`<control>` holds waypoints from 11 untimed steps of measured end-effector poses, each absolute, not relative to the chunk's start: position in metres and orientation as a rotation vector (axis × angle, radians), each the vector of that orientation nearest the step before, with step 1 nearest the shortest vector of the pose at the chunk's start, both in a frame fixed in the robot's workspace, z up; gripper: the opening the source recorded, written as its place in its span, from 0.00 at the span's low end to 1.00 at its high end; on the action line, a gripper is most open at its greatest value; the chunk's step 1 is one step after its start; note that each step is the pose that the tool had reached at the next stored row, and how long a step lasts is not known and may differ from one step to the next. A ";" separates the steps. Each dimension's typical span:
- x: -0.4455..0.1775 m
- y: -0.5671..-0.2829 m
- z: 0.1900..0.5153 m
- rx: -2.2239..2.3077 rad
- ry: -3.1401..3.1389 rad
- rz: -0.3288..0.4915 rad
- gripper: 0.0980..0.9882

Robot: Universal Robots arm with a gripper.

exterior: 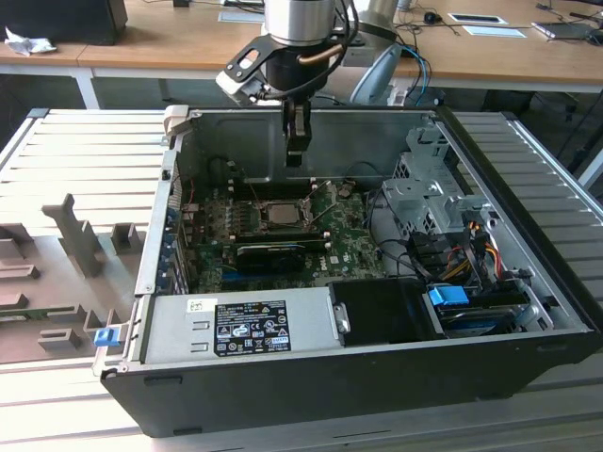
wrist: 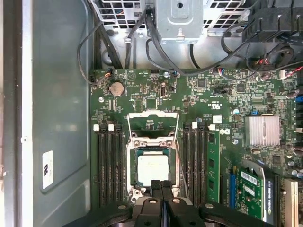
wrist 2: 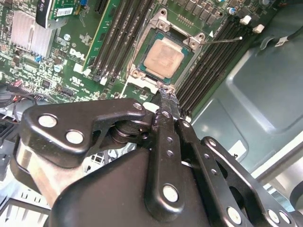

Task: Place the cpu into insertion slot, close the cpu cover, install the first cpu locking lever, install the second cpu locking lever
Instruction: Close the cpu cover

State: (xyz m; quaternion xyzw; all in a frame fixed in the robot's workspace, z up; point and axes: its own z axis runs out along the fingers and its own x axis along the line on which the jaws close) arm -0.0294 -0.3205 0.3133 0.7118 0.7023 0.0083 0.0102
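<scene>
The cpu (wrist: 152, 169), a pale silver square chip, lies in the insertion slot (wrist: 134, 182) on the green board; it is also the cpu (wrist 2: 163, 59) in the second wrist view and the cpu (exterior: 280, 212) in the exterior view. The cpu cover (wrist: 152, 116), a silver frame with a square cut-out, stands folded back off the slot. A thin wire lever (wrist 2: 222, 40) sticks out beside the slot. My gripper (wrist: 161, 185) hangs above the slot's edge, fingers pressed together with nothing between them; it is the gripper (exterior: 297, 155) and the gripper (wrist 2: 165, 94) in the other views.
Black memory slots (wrist: 110, 161) flank the socket on both sides. A silver heatsink (wrist: 262, 130) and a green card (wrist: 251, 184) lie nearby. Cables and a metal drive cage (exterior: 424, 193) fill the case's right in the exterior view; the power supply (exterior: 245, 325) sits at the front.
</scene>
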 end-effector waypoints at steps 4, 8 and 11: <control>-0.029 -0.320 0.319 2.222 2.192 0.026 0.01; -0.029 -0.320 0.326 2.222 2.192 0.026 0.01; -0.029 -0.320 0.330 2.222 2.192 0.026 0.01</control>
